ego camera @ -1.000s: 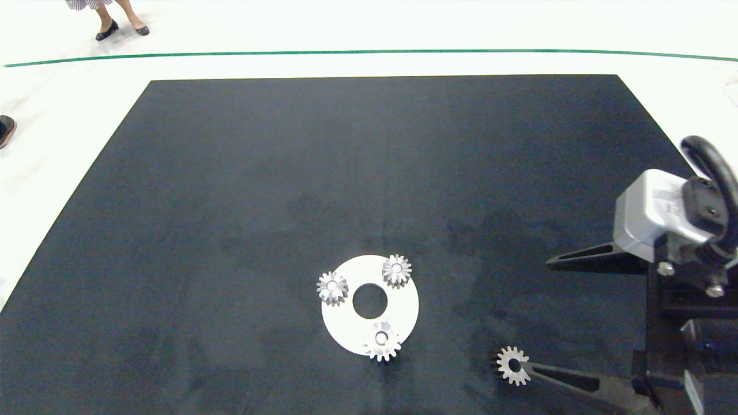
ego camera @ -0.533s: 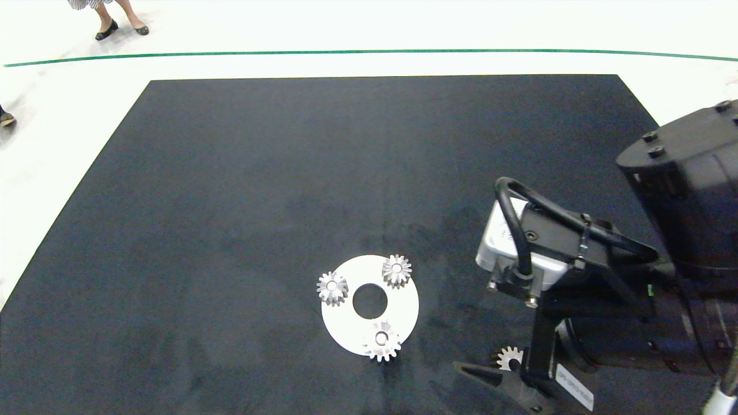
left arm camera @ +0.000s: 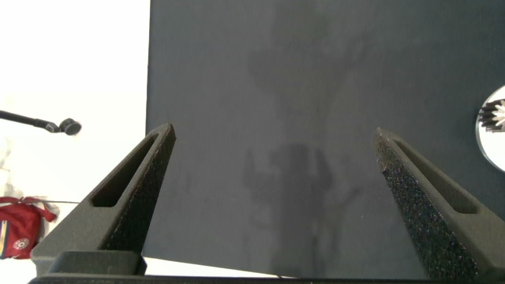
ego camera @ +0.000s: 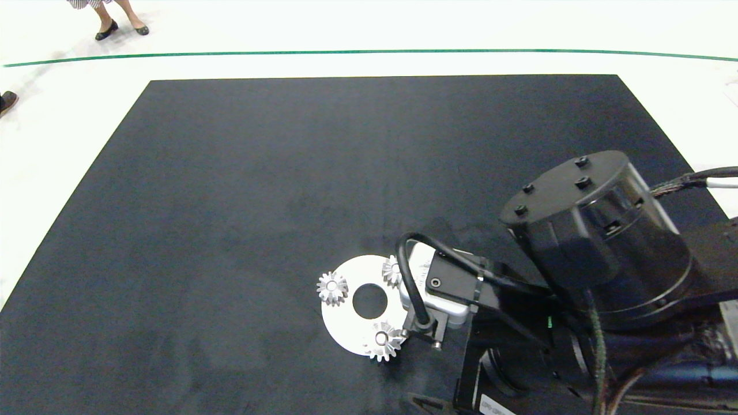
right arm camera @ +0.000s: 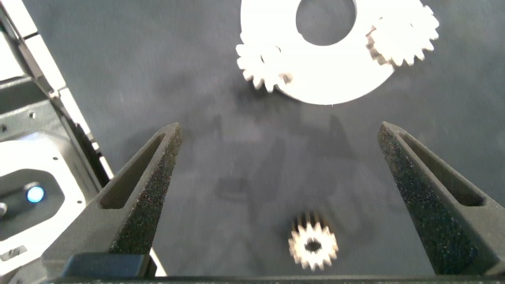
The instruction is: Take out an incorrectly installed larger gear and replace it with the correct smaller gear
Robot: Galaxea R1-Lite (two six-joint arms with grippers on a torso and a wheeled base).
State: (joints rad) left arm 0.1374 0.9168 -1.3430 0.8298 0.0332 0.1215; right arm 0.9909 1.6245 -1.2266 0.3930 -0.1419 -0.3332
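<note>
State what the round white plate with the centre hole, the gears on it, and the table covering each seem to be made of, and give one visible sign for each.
Round white plate with a centre hole: probably painted metal or plastic, flat, even and matt.
Shiny silver toothed gears, such as the one on the plate's left rim: likely metal, with bright glints on the teeth.
Black table covering: seems to be cloth or felt, dull with faint smudged patches.

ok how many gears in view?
4. Three on the white disc: left gear, far gear half hidden by the right arm, big near gear. One loose gear on the mat below the open right gripper.
</note>
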